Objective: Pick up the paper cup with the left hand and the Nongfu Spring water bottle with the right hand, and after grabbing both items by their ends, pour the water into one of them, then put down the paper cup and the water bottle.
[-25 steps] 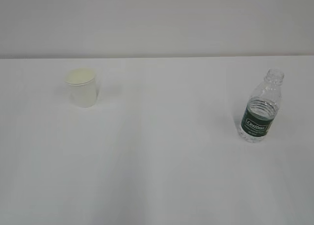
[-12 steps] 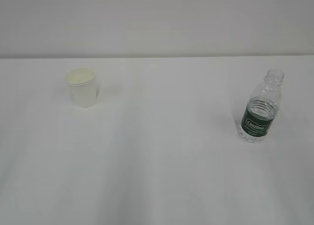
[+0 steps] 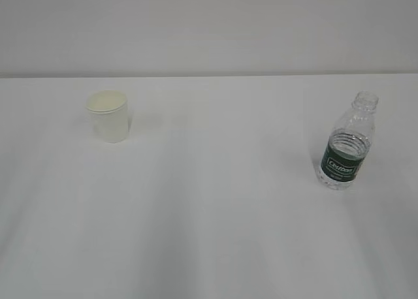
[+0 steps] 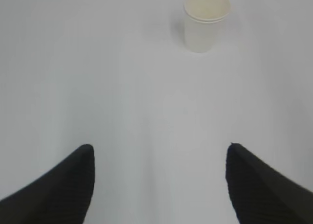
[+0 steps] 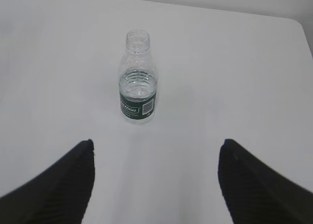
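Exterior view: the cup (image 3: 108, 117) stands toward the table's (image 3: 209, 234) far left, the bottle (image 3: 346, 145) upright near its right edge, neither moved since a second ago. Both claws, left (image 4: 159, 185) and right (image 5: 154, 182), gape apart, empty, well short; grasping hasn't begun.

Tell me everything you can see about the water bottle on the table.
The water bottle is small, clear, ribbed plastic with no cap on its open neck. A dark green label band with white lettering wraps its lower body, a barcode showing in the right wrist view. Clear water fills it to roughly the shoulder. It stands upright on the white table, at the right in the exterior view. Nothing touches it but the table; it stands ahead of the right claw, slightly left of centre.
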